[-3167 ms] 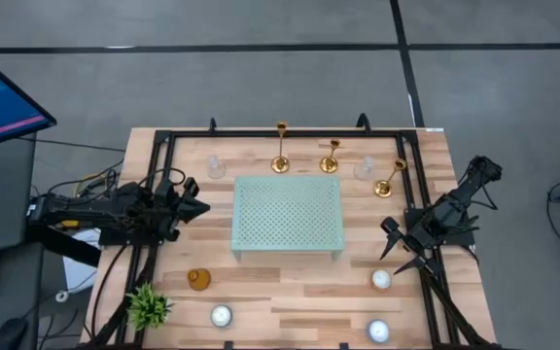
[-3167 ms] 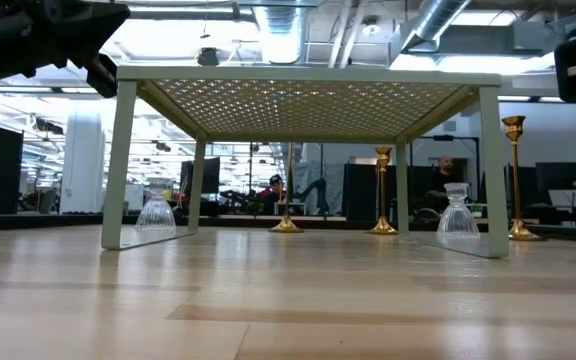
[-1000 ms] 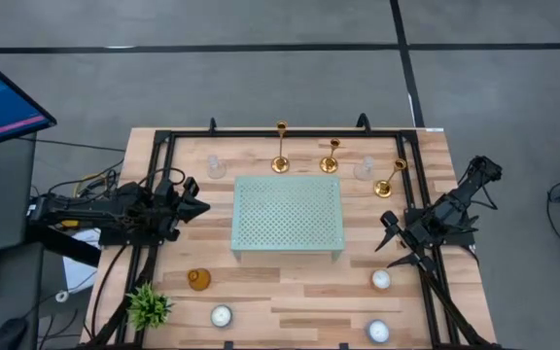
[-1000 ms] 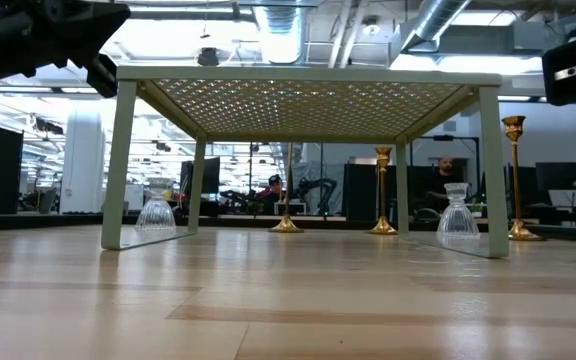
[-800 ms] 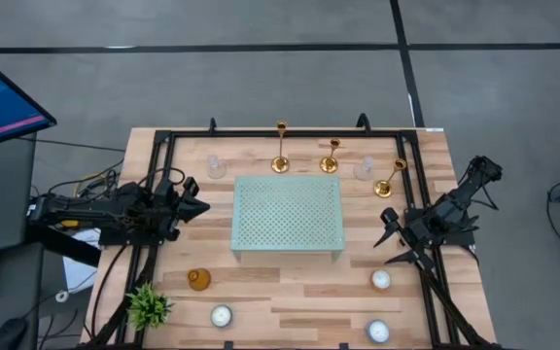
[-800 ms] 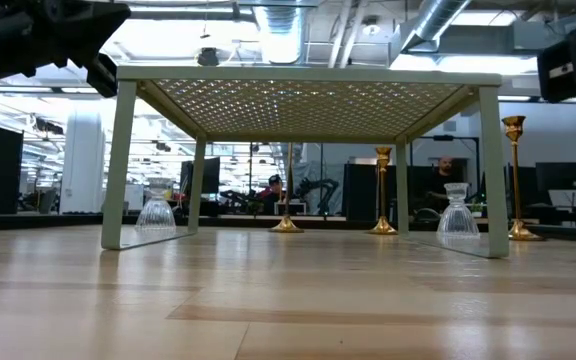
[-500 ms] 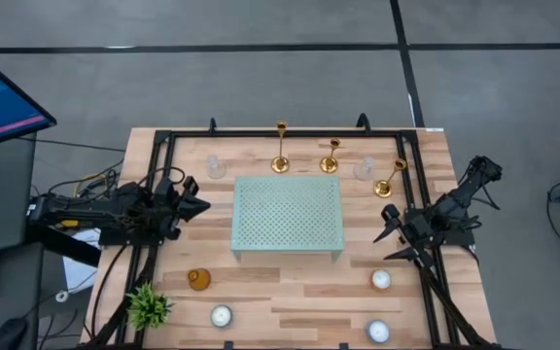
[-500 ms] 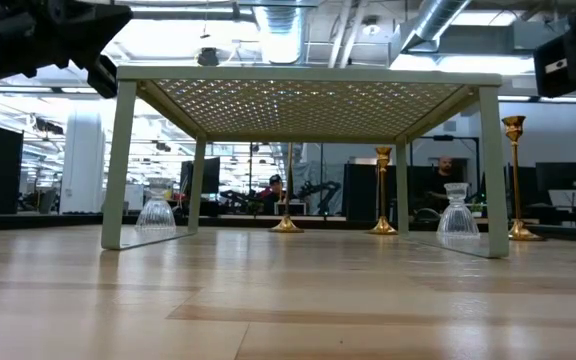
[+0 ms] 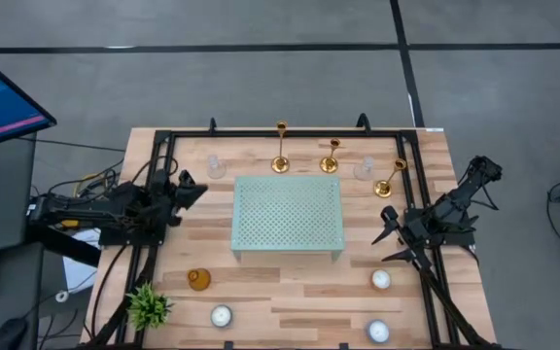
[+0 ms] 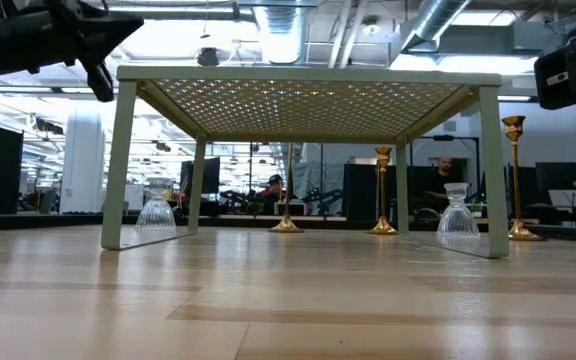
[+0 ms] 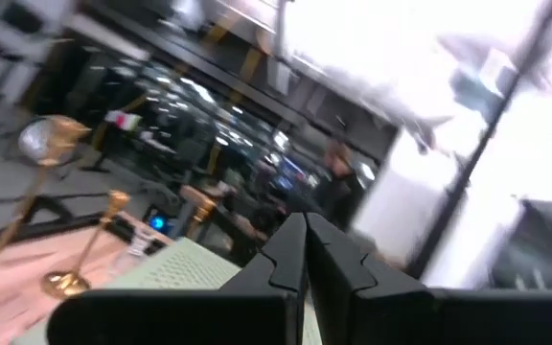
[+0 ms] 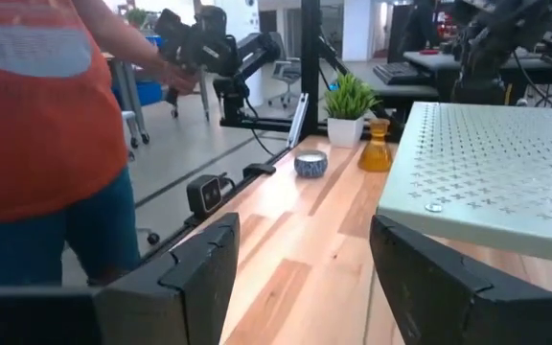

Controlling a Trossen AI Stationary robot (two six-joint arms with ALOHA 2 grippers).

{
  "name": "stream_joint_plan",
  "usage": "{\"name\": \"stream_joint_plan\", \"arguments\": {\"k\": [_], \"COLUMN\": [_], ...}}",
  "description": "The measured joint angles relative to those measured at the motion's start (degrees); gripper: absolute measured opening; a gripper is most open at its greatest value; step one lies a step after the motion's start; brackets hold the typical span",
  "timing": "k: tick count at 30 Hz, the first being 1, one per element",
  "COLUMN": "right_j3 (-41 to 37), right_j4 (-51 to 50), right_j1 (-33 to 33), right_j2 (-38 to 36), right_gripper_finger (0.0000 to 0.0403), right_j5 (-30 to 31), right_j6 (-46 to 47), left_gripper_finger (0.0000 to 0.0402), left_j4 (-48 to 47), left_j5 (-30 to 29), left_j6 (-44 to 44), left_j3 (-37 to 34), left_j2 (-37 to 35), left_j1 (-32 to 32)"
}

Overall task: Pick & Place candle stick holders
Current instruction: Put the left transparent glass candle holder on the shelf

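Observation:
Three gold candle stick holders stand on their round bases along the table's far side: a tall one [image 9: 280, 146], a short one [image 9: 331, 156] and one at the right [image 9: 392, 178]. Two also show in the left wrist view [image 11: 27, 206] [image 11: 96, 235]. My left gripper [image 9: 198, 189] is shut and empty at the table's left, pointing toward them; its shut fingers show in its wrist view [image 11: 305, 251]. My right gripper [image 9: 387, 233] is open and empty at the table's right, near the right candle stick holder; its wrist view [image 12: 300, 278] shows nothing between the fingers.
A pale green perforated stand [image 9: 288, 216] fills the table's middle. Clear glass cups [image 9: 216, 167] [image 9: 364, 169] stand among the candle stick holders. An amber cup [image 9: 198, 280], a small plant [image 9: 149, 306] and tealights [image 9: 381, 280] [image 9: 222, 316] sit near the front. A person in orange [image 12: 36, 125] stands by the table's front edge.
My left gripper has turned about and swung a little toward the table's far edge, now pointing right across the table. My right gripper has crept a little toward the far edge and the right candle stick holder, staying open. The candle stick holders have not moved.

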Motion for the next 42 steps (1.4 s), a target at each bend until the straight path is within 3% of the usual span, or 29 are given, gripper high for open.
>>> {"name": "stream_joint_plan", "arguments": {"k": [3, 6, 12, 19, 25, 34, 42], "right_j3": [0.0, 0.0, 0.0, 0.0, 0.0, 0.0, 0.0], "right_j4": [0.0, -0.1, -0.1, -0.1, -0.2, -0.2, -0.2], "right_j1": [0.0, 0.0, 0.0, 0.0, 0.0, 0.0, 0.0], "right_j2": [0.0, 0.0, 0.0, 0.0, 0.0, 0.0, 0.0], "right_gripper_finger": [0.0226, 0.0226, 0.0226, 0.0226, 0.0226, 0.0226, 0.0226], "right_j5": [0.6, 1.1, 2.8, 2.8, 2.8, 3.0, 3.1], "right_j6": [2.4, 3.5, 3.5, 3.5, 3.5, 3.5, 3.5], "left_gripper_finger": [0.0004, 0.0004, 0.0004, 0.0004, 0.0003, 0.0003, 0.0005], "left_j4": [-0.2, -0.2, -3.7, -18.8, -37.0, -40.7, -50.0], "left_j5": [-4.4, -4.8, -5.1, -7.9, -7.6, -10.1, -23.2], "left_j6": [-3.3, -3.7, -1.3, -2.8, -4.8, 5.5, 20.6], "left_j3": [0.9, 4.3, 16.6, 32.0, 46.2, 55.5, 55.8], "left_j2": [0.6, 3.4, 16.0, 32.4, 40.5, 42.1, 41.7], "left_j1": [0.0, 0.0, 0.0, 0.2, 1.9, 8.7, 17.0]}}
